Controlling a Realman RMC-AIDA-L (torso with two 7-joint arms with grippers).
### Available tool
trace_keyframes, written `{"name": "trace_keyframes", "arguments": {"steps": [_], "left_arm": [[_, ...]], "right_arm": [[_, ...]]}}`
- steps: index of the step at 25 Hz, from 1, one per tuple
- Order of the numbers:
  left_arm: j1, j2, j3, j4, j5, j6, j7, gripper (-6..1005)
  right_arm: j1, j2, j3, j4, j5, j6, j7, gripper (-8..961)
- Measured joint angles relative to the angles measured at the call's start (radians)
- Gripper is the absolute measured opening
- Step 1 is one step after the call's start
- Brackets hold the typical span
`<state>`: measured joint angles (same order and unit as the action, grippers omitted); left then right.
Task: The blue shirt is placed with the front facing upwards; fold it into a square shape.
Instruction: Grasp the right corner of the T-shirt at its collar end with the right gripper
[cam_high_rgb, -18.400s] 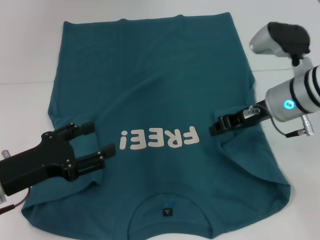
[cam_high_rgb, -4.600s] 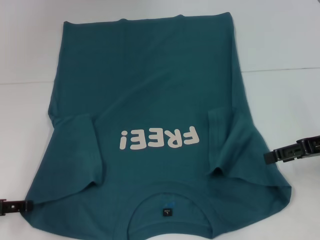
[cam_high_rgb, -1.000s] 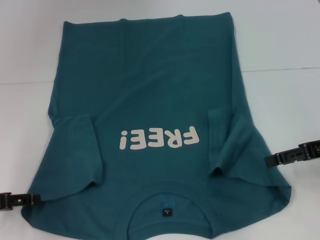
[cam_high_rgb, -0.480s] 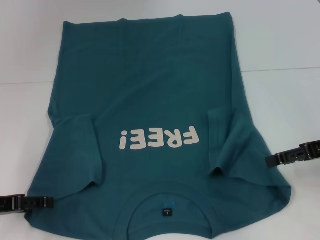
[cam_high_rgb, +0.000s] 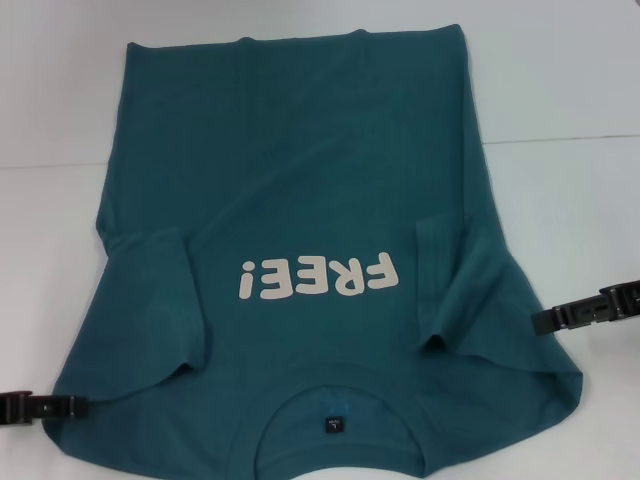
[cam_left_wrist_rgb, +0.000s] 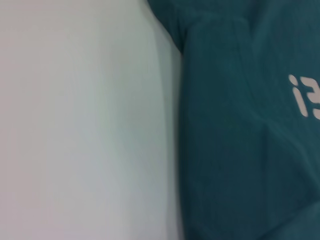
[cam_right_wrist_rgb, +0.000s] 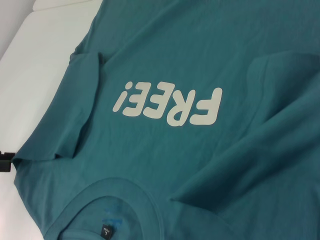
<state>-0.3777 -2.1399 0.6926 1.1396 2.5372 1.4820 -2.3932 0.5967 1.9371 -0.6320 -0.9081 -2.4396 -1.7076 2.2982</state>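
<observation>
Shirt (cam_high_rgb: 300, 200) lies flat between left pincer (cam_high_rgb: 60, 407) and right pincer (cam_high_rgb: 560, 318).

There is one blue shirt (cam_high_rgb: 300, 180) on one white desk (cam_high_rgb: 560, 80). The shirt has two short sleeves, one on each side, and both are folded in over the body. It carries one printed word, "FREE!" (cam_high_rgb: 318, 277), made of four letters and one exclamation mark. It has one round neck opening, and inside it there is one small dark label (cam_high_rgb: 334, 425). Two grippers show in the head view: one left gripper (cam_high_rgb: 45, 408) at the shirt's edge on the left, and one right gripper (cam_high_rgb: 590, 310) at the shirt's edge on the right. The desk shows one thin seam line that runs across it.
</observation>
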Motion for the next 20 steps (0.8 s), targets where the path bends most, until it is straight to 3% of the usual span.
{"name": "trace_keyframes", "arguments": {"steps": [4,20], "left_arm": [[0.010,-0.009,0.002,0.013,0.002,-0.019,0.006,899],[-0.025,-0.010,0.012,-0.038,-0.005,0.003,0.038,786]], "right_arm": [[0.000,0.002,0.000,0.000,0.000,-0.004,0.000,817],[0.003,0.002,0.000,0.000,0.007,-0.017,0.003,818]]}}
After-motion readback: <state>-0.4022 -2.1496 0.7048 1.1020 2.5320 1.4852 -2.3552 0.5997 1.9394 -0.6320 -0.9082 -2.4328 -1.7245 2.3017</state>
